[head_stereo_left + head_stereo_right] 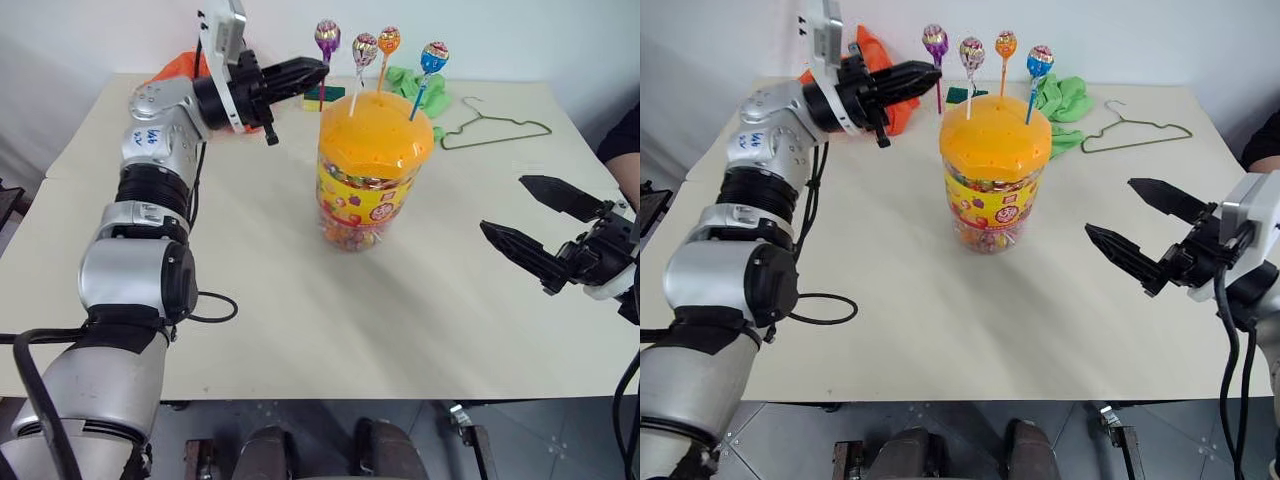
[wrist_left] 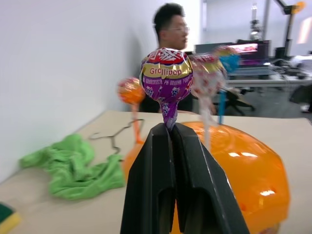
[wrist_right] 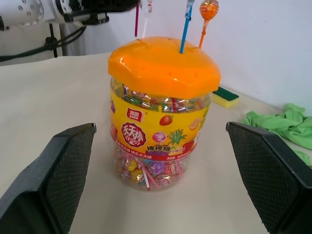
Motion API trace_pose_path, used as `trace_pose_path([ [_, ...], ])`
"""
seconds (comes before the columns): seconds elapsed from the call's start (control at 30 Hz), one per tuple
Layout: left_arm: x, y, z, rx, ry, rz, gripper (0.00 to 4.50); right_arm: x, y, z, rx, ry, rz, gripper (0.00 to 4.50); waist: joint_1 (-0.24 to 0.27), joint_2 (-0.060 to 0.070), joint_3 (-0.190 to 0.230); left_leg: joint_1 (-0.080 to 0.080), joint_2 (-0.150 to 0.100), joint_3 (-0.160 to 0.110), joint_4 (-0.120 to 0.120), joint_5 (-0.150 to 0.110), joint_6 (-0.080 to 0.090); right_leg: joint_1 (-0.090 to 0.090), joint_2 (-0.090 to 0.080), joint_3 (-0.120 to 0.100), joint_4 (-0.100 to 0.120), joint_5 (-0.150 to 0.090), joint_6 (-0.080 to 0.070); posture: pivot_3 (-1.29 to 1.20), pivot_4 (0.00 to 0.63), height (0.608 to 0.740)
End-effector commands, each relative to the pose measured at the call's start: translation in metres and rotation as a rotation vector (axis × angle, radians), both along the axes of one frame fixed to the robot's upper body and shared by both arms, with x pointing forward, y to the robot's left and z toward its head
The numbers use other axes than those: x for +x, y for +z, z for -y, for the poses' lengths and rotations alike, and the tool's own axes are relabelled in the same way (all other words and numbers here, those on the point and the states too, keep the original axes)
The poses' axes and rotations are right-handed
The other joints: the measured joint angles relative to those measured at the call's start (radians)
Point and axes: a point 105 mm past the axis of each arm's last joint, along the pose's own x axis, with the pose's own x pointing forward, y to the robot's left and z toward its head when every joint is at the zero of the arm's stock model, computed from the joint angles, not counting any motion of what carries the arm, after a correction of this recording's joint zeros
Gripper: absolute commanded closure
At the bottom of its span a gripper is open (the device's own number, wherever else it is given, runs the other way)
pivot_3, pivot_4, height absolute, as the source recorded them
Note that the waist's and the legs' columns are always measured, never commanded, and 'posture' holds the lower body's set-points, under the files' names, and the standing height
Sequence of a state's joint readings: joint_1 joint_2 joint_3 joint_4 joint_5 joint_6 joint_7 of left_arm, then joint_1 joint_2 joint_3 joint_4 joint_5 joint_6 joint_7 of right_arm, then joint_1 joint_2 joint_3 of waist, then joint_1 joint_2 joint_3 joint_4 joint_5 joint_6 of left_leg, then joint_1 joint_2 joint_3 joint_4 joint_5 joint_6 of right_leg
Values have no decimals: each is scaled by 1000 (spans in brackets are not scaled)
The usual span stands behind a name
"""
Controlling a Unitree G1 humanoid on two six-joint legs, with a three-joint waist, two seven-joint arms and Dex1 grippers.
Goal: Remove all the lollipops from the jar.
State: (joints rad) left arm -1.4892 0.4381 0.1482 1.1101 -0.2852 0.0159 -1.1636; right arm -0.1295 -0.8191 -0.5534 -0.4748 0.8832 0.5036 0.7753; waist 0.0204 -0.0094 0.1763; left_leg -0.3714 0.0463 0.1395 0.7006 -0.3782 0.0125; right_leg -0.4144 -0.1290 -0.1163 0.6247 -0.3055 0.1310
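On the table [image 1: 300, 320], jar [image 1: 372, 185] (candy-filled); left fingers [image 2: 195, 195] pinch purple lollipop [image 1: 327, 38], right fingers [image 1: 520, 250] spread.

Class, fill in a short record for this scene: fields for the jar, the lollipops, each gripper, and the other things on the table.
jar: jar upright mid-table, orange lid on
lollipops: purple lollipop, silver-pink lollipop, orange lollipop, blue lollipop, heads above the lid
left gripper: left gripper, jaws shut on the purple lollipop's stick
right gripper: right gripper, jaws open, apart from the jar
other: green cloth, hanger, sponge, table
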Motion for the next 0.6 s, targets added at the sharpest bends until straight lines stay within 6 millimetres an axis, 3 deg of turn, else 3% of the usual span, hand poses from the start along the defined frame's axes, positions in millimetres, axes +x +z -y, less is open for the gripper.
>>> trace_pose_path([
  [0.03,-3,33,-15,-8,105,60,4484,-1,10,-1,-29,12,41,0,0,0,0,0,0,0,0,0,0,0,0,0,0,0,0,0,150,740],
  [0.23,14,30,-68,52,424,-78,4484,2,12,-6,-36,66,38,0,-5,0,0,0,0,-1,0,0,0,0,0,-1,1,0,0,0,150,740],
  [0.3,21,13,-103,79,591,-193,4484,0,9,-9,-43,112,8,0,-6,0,0,0,0,-1,0,0,0,0,0,-1,1,0,0,0,150,740],
  [0.4,21,-22,-137,161,745,-336,4484,-6,5,-13,-65,182,-18,0,-20,0,0,1,0,-1,-1,0,0,0,0,-1,1,0,0,0,150,740],
  [0.6,-2,-115,-199,370,1052,-707,4484,-2,-2,-14,-83,202,-52,0,-24,-2,1,1,0,-2,0,0,0,0,0,-1,3,0,0,0,150,740],
])
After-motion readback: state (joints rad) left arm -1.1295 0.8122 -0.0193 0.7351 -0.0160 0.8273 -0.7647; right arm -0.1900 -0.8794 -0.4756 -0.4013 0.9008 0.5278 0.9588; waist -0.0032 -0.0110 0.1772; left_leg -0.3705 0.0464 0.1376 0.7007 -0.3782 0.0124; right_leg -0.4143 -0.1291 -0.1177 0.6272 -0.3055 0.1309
